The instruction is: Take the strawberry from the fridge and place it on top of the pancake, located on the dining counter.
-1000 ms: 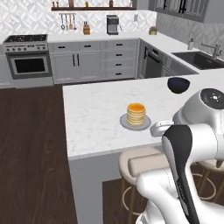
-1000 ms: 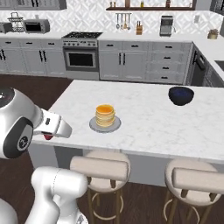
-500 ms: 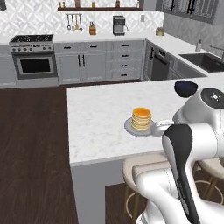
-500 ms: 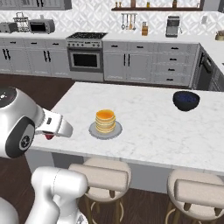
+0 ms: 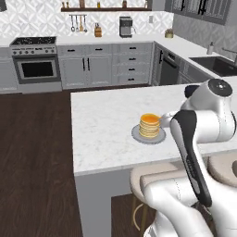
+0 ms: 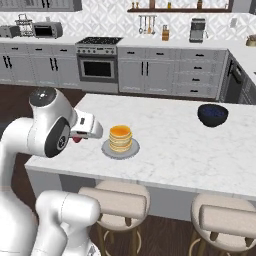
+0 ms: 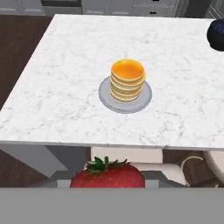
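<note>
The strawberry point(image 7: 107, 176) sits pinched in the gripper point(image 6: 77, 138), hanging at the dining counter's point(image 6: 170, 150) near edge. Bare marble surrounds the pancake point(image 7: 127, 80) on its plate point(image 7: 105, 94); a dark bowl point(image 6: 212, 114) stands well apart.

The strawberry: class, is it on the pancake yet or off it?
Off. In the hand view the strawberry sits at the gripper, short of the dining counter; the pancake has a bare orange top.

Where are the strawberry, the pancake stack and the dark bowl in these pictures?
strawberry point(image 7: 107, 176): hand view, on its red body below the green leaves.
pancake point(image 6: 120, 133): right base view, on the orange top.
dark bowl point(image 6: 212, 114): right base view, on its inside, near the rim.
</note>
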Robot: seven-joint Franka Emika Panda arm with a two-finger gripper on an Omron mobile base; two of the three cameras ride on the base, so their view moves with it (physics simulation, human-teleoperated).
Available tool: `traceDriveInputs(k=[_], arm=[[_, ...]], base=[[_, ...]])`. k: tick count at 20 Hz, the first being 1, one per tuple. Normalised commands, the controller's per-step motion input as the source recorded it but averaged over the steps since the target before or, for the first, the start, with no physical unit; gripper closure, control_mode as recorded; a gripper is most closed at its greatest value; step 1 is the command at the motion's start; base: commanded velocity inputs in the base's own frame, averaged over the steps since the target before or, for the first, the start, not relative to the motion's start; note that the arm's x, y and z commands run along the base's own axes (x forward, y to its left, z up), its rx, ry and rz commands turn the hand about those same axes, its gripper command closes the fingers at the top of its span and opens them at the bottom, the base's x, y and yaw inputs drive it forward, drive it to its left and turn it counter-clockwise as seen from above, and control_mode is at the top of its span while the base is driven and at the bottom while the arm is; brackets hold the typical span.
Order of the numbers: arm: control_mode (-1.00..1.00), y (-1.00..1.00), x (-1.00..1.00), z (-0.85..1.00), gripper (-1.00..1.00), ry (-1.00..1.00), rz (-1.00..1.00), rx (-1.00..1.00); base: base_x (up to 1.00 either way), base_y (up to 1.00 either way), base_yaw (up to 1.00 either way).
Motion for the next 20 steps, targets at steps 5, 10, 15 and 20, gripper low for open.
traceDriveInputs(k=[5,10,15,20], arm=[[-1.00,-0.17,1.00,0.05,1.00,0.13,0.00,0.00],[-1.00,-0.41,1.00,-0.30,1.00,0.13,0.00,0.00],[-1.00,-0.09,1.00,-0.74,1.00,0.00,0.00,0.00],[-1.00,0.05,1.00,-0.62,1.00,0.07,0.00,0.00]], base=[[0.00,0.00,0.00],[0.00,0.00,0.00],[0.00,0.00,0.00],[0.00,0.00,0.00]])
